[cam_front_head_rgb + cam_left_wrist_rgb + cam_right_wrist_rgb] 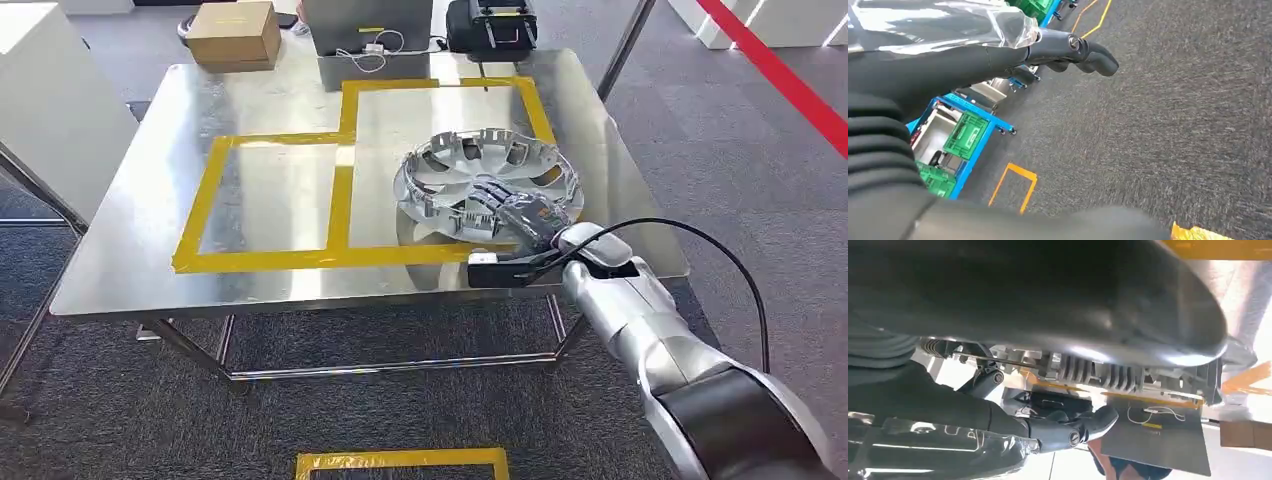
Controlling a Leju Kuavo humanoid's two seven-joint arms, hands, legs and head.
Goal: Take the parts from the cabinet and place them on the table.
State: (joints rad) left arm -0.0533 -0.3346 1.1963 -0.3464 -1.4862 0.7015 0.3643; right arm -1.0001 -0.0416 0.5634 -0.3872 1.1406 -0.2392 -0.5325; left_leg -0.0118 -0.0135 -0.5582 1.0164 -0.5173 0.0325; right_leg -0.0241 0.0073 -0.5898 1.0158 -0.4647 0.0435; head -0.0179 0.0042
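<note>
Step in hand — placement. The wheel cover [487, 185], a silver spoked plastic disc, is held in the right hand just above the steel desk [130, 230], over the right-hand rectangle of the yellow tape outline [340, 190]. Its far rim appears to be off the desk surface, while the near rim sits under the right hand [512, 210]. Whether the near rim is level with the far rim or slightly tilted up cannot be told from these views.

Right arm pose: the silver forearm enters from the lower right of the head view and reaches up and left over the near edge of the desk. The right hand lies on the near portion of the wheel cover, fingers curled over the rim and spokes. The right wrist view confirms the grip — the thumb runs along one face of the ribbed rim and the dark fingers [1088, 425] close beneath it, so the part is pinched between them.

Left arm pose: the arm hangs at the robot's side, its camera looking down at grey carpet. The left hand [1068, 50] holds nothing; its dark fingers are curled in at the tips.

Next move, as a judgement: lower the wheel cover until it sits flat inside the tape, spread the fingers, then draw the hand back without dragging the part across the tape line.
</note>
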